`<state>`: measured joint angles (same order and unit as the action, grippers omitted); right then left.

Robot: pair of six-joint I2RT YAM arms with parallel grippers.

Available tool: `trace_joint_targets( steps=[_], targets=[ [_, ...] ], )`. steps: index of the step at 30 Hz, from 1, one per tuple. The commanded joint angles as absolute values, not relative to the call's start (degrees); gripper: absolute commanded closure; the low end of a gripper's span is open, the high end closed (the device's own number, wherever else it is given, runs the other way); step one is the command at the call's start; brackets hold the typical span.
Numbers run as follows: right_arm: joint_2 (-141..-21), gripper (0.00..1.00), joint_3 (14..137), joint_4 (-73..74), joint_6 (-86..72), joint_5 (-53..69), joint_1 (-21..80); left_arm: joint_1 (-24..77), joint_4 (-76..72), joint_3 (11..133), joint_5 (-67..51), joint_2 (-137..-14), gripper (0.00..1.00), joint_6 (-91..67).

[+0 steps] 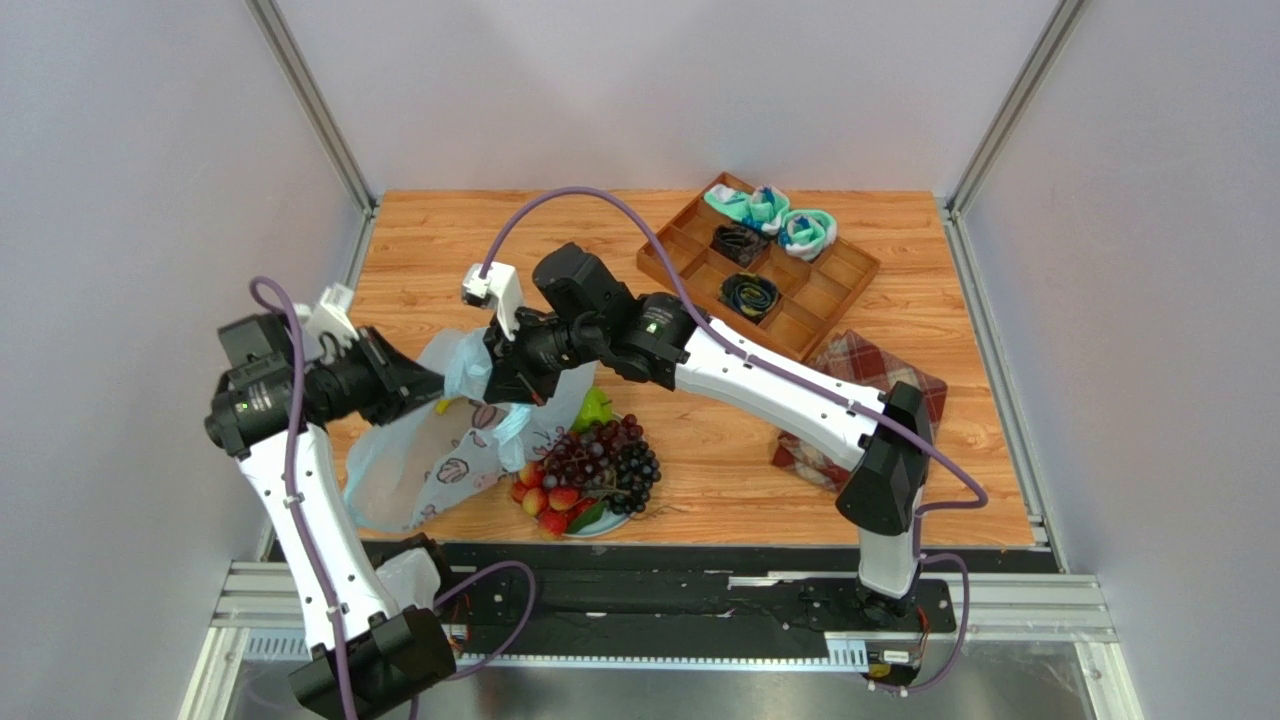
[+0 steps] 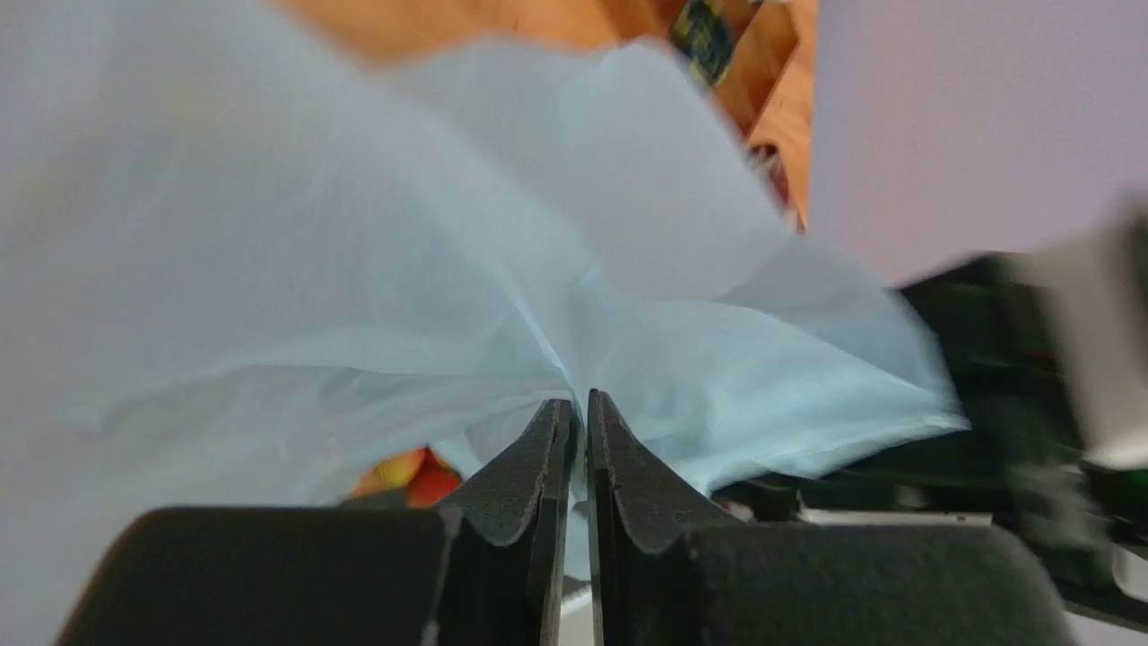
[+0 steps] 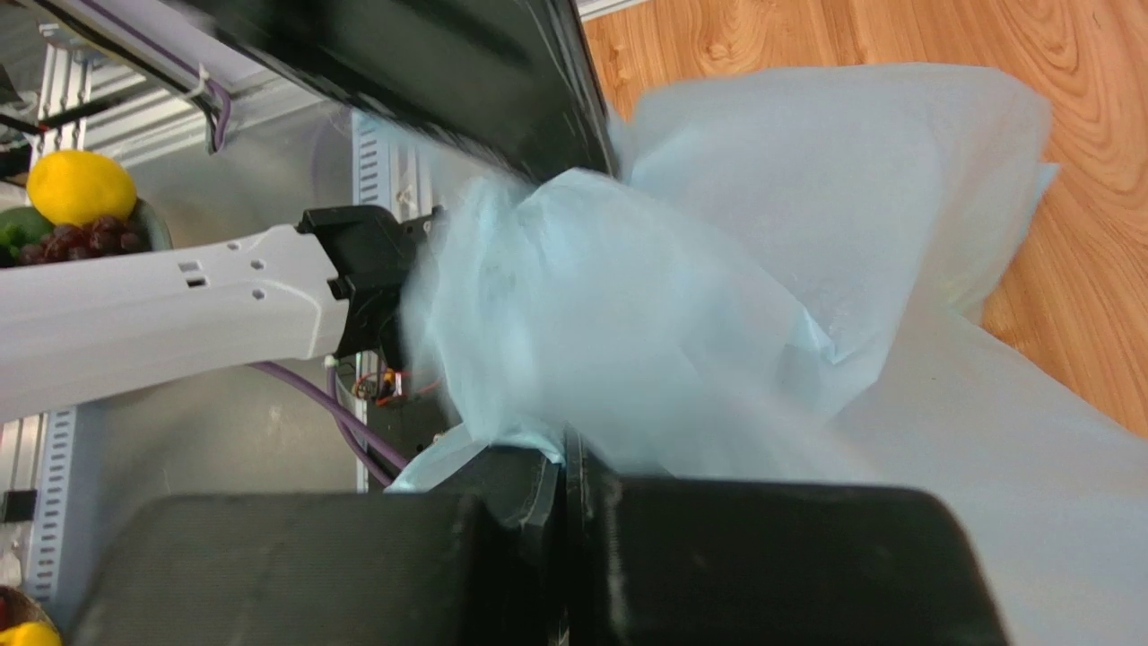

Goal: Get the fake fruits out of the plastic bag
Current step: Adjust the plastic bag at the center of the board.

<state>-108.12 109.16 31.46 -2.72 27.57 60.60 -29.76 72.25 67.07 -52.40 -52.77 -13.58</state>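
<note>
Holding the plastic bag [image 1: 436, 450] up near the near-left corner of the counter [image 1: 721, 443], with left pincer [image 2: 582, 417] and right pincer [image 3: 566, 458] both clamped on bunched film. Likely flimsy, slippery, tearable; best gripped at gathered folds. Beside it, by the near edge: grape bunch [image 1: 619, 458], red fruits [image 1: 544, 503].

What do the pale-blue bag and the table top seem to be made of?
The plastic bag: probably thin plastic film with a soft sheen; it is translucent and creases sharply. The table top: looks like wood or wood-look laminate, smooth; orange-brown grain lines show.

thin translucent plastic bag [image 1: 425, 468], wood-grain table [image 1: 721, 435]
</note>
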Motion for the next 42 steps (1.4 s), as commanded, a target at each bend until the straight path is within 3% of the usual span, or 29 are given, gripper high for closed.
trace_joint_targets(
  steps=[1,3,10,11,12,16,18,20,22,25,26,28,35,42],
  targets=[
    [-110.39,1.0,111.71,26.81,-9.39,25.93,58.81,-29.79,73.99,84.7,-54.84,-52.82,0.83,-9.59],
    [-111.18,1.0,112.67,26.72,-9.84,25.66,58.19,-29.71,77.5,87.01,-56.16,-53.08,0.99,-8.44],
    [-113.02,1.0,115.05,26.19,-10.37,27.24,57.3,-29.71,82.71,79.19,-52.15,-51.07,0.98,-3.42],
    [-113.2,1.0,115.22,26.19,-10.2,27.51,57.3,-29.71,80.62,80.49,-49.86,-51.24,0.75,-4.04],
    [-113.38,1.0,115.31,26.1,-10.28,27.77,57.22,-29.79,79.38,81.46,-47.48,-51.5,0.64,-5.35],
    [-114.52,1.0,117.24,25.58,-10.9,28.56,57.3,-29.88,73.66,88.84,-35.26,-53.7,0.42,-7.99],
    [-114.87,1.0,118.3,25.49,-10.99,28.22,57.3,-29.88,69.89,93.41,-39.61,-53.27,0.35,-9.31],
    [-115.14,1.0,119.0,25.4,-10.9,27.25,57.22,-29.71,65.85,95.44,-51.99,-51.86,0.35,-10.1],
    [-115.49,1.0,119.62,25.23,-11.51,27.07,56.78,-28.66,65.39,94.06,-60.25,-50.89,0.38,-11.95],
    [-116.45,1.0,121.55,24.87,-12.83,26.98,55.64,-27.25,71.44,89.77,-62.56,-50.19,0.57,-9.5],
    [-116.72,1.0,122.07,24.79,-12.83,26.98,55.46,-27.07,71.54,87.47,-63.36,-49.32,0.74,-10.01],
    [-117.33,1.0,124.18,24.96,-11.87,27.68,54.85,-26.81,71.98,81.17,-61.98,-47.12,0.99,-10.19],
    [-117.86,1.0,125.86,25.22,-11.78,27.86,53.88,-22.07,59.95,64.44,-54.77,-47.11,1.0,-16.43],
    [-113.65,1.0,120.94,26.1,-9.5,31.54,54.31,-21.8,48.88,57.22,-35.73,-50.36,1.0,-19.6]
  ],
)
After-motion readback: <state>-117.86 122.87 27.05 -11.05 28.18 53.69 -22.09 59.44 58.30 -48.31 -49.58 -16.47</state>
